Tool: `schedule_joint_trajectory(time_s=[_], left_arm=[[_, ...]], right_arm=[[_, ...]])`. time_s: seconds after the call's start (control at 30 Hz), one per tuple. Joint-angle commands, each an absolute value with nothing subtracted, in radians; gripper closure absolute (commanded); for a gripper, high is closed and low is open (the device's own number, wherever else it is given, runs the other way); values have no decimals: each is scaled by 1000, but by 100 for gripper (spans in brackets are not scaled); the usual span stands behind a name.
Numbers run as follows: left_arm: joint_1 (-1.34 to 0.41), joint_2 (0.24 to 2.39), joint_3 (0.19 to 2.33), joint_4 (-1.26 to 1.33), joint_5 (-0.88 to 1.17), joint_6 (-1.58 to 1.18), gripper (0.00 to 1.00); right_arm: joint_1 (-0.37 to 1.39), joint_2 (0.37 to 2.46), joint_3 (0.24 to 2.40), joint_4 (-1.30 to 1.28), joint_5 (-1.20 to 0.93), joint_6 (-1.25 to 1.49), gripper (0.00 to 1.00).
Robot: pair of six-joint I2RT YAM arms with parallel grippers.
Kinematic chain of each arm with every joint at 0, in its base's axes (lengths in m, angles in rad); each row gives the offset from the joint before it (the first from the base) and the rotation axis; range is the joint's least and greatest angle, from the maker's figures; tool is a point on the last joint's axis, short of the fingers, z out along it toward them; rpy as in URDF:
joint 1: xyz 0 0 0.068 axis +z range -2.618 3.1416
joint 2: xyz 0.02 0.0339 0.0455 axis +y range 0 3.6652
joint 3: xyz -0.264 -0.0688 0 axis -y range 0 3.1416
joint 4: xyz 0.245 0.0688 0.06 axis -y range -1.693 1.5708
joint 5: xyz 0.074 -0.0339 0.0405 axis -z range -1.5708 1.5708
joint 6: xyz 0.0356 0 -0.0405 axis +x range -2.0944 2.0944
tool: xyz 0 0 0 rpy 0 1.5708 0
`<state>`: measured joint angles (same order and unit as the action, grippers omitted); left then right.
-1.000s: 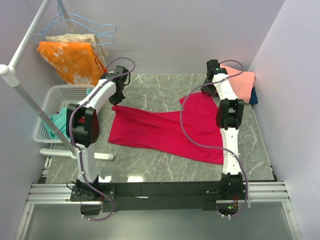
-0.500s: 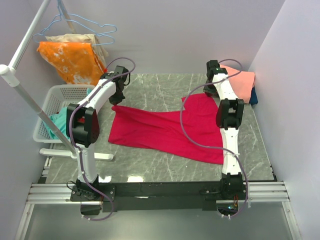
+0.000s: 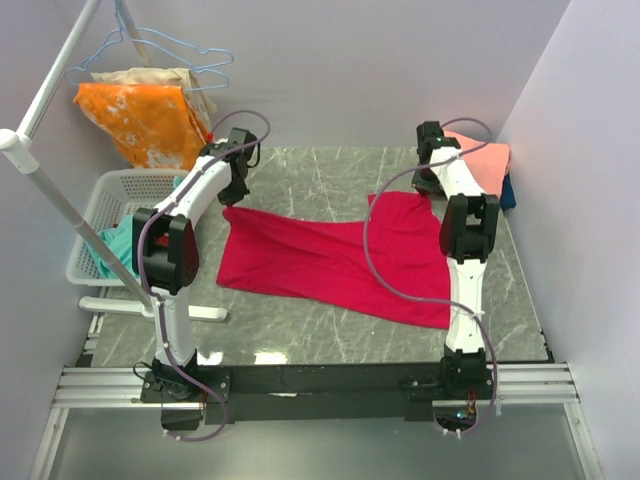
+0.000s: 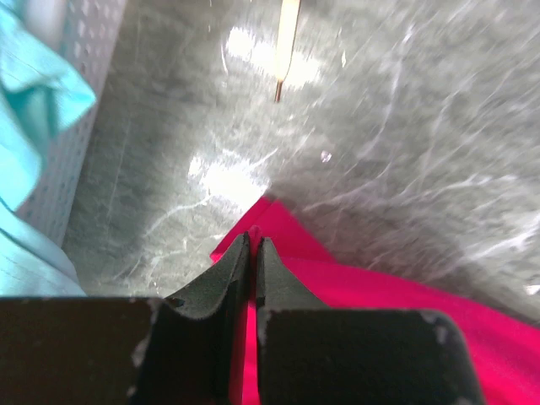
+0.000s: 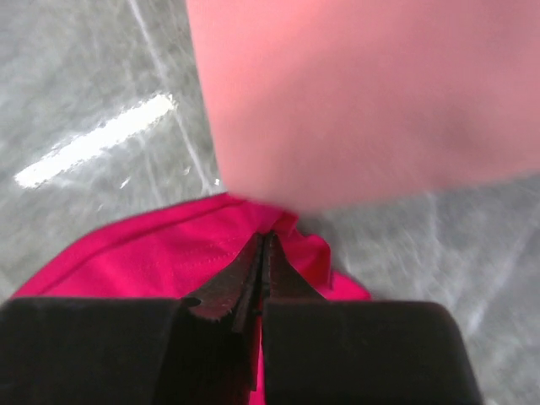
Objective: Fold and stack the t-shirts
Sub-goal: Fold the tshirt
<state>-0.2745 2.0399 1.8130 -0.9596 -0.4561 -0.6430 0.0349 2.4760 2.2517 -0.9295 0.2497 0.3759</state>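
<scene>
The right gripper (image 5: pixel 263 246) has clamped onto the crimson t-shirt (image 3: pixel 330 262), dragging it rightward; the left gripper (image 4: pixel 253 243) still pinches its corner.

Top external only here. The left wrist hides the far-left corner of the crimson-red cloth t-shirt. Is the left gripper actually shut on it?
Observer: Yes. Left wrist view shows the left gripper shut on that corner of the crimson-red cloth t-shirt, its tip poking up between the jaws.
Operator: Right side?
Observer: The right gripper is shut on a bunched red edge.
Operator: Salmon-pink t-shirt caught too?
Observer: No. Right wrist view shows the salmon-pink cloth t-shirt just beyond the jaws, none of it between them.
</scene>
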Motion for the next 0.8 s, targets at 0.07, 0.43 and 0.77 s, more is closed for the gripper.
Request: schedule_joint_trajectory(time_s=[0.07, 0.43, 0.77], left_arm=[[-278, 1986, 1902, -956, -488, -624, 99], [-279, 2057, 1976, -954, -454, -614, 99], [-278, 2196, 2092, -1000, -440, -595, 97]], right_arm=[[26, 2229, 2194, -828, 276, 374, 100], [26, 1998, 1997, -753, 304, 354, 100], [25, 1904, 1921, -733, 333, 362, 100]])
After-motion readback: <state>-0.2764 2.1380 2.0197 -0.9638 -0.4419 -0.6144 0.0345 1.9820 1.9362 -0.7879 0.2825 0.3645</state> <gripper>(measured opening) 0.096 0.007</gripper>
